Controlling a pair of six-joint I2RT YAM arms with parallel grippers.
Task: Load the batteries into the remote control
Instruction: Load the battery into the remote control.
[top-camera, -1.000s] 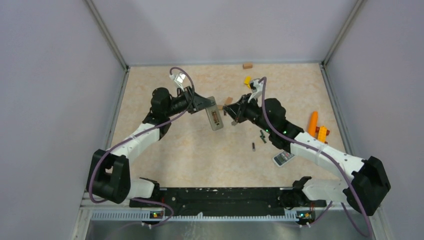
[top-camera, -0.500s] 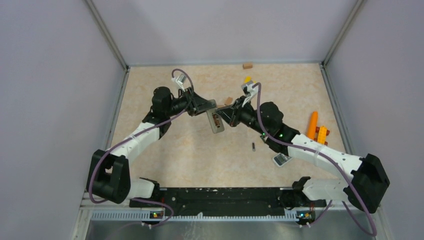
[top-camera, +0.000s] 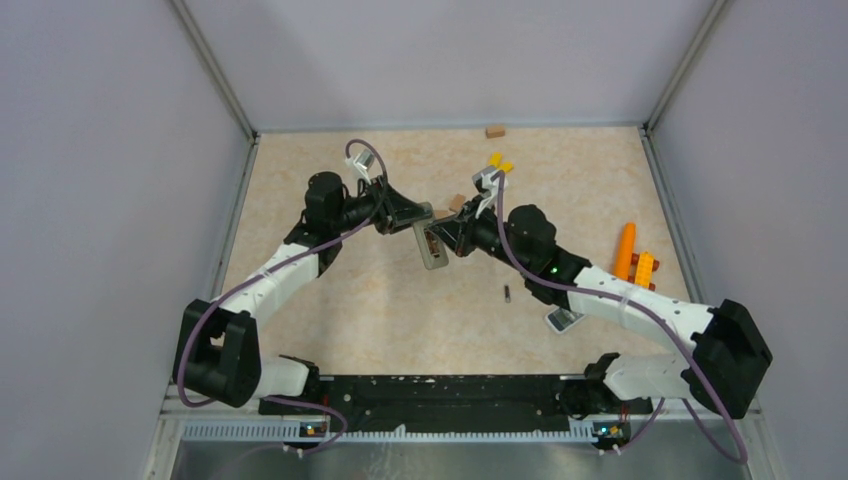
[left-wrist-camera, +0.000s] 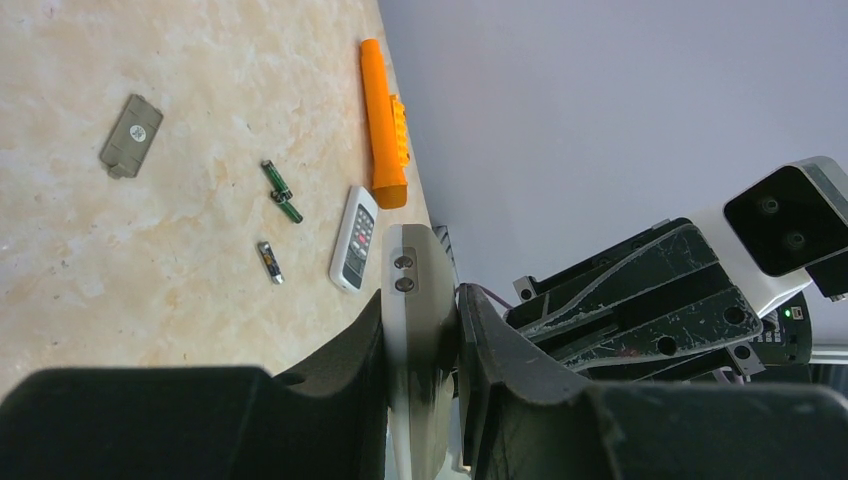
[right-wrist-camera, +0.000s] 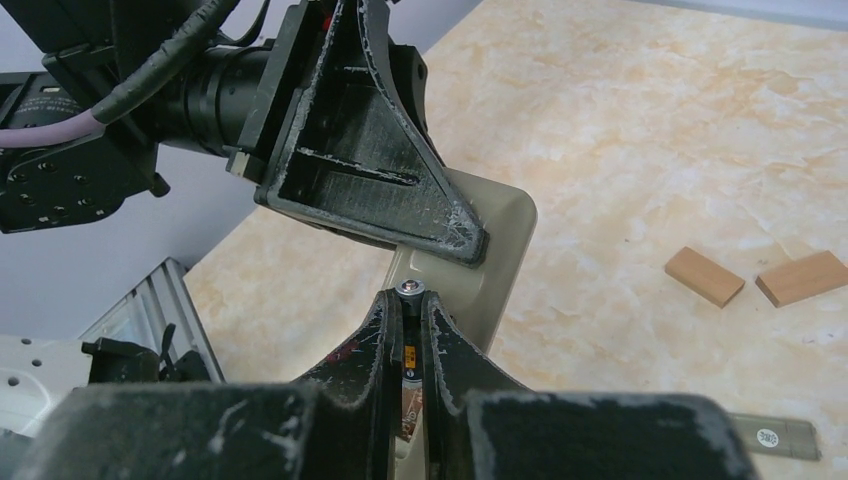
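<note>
Near the middle of the mottled beige, stone-patterned worktop, the left gripper is clamped on the slim grey plastic remote control. Its matte black fingers press both flat faces, and the round-cornered slab is held off the surface. In the top view a brownish recess shows in the slab's face. Meeting it from three o'clock, the right gripper is pinched almost fully together on a thin dark cylindrical battery. The battery's shiny metal cap pokes out between the scuffed fingertips, right at the remote's pale body, though whether it touches cannot be told. At five o'clock from the pair, a small dark battery lies loose, with two greenish batteries end to end near it. Further toward four o'clock rests a flat white button-faced remote. Along the three o'clock edge lie a smooth tapered orange plastic stick and, just beside it, a studded yellow-orange brick. A thin grey rectangular battery cover and small brown wooden blocks lie flat elsewhere.
</note>
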